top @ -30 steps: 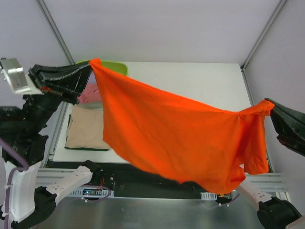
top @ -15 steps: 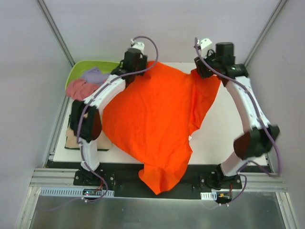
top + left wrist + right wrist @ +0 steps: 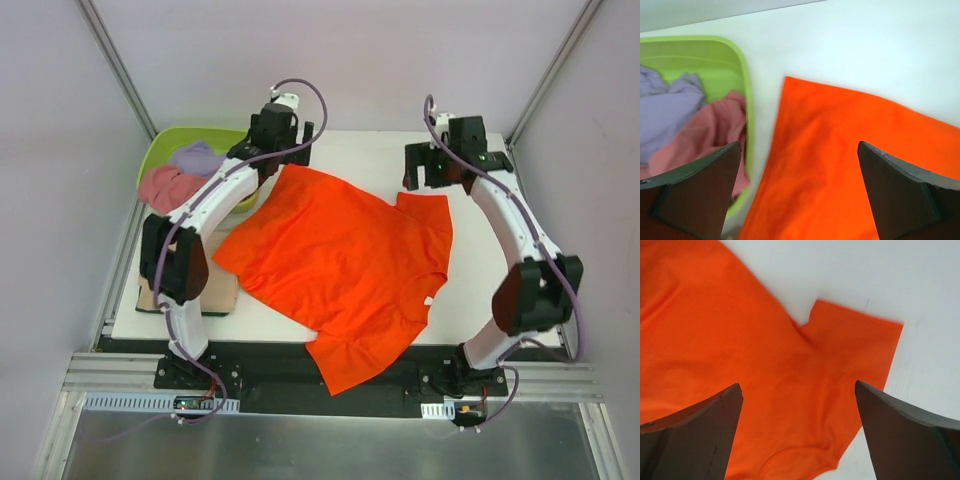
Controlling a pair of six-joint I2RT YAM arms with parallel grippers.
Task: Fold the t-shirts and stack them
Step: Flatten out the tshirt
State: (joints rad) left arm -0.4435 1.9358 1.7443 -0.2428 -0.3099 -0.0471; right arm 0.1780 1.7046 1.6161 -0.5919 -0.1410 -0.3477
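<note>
Orange t-shirt (image 3: pixel 340 265) spread flat across the middle of the worktop (image 3: pixel 480 290), one part overhanging the near edge. Left pincer (image 3: pixel 797 150) and right pincer (image 3: pixel 797 386), both spread and empty, hover above its far edge. Pink t-shirt (image 3: pixel 165 185) and lavender t-shirt (image 3: pixel 197 157) lie in the green tub (image 3: pixel 165 140), far-left corner

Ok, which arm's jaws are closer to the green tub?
Left. The left arm holds its open jaws just beside the rim of the green tub, over a corner of the orange t-shirt; the right arm has its jaws across the table, over a sleeve.

White table (image 3: pixel 370 150) inside pale grey walls (image 3: pixel 350 50)
</note>
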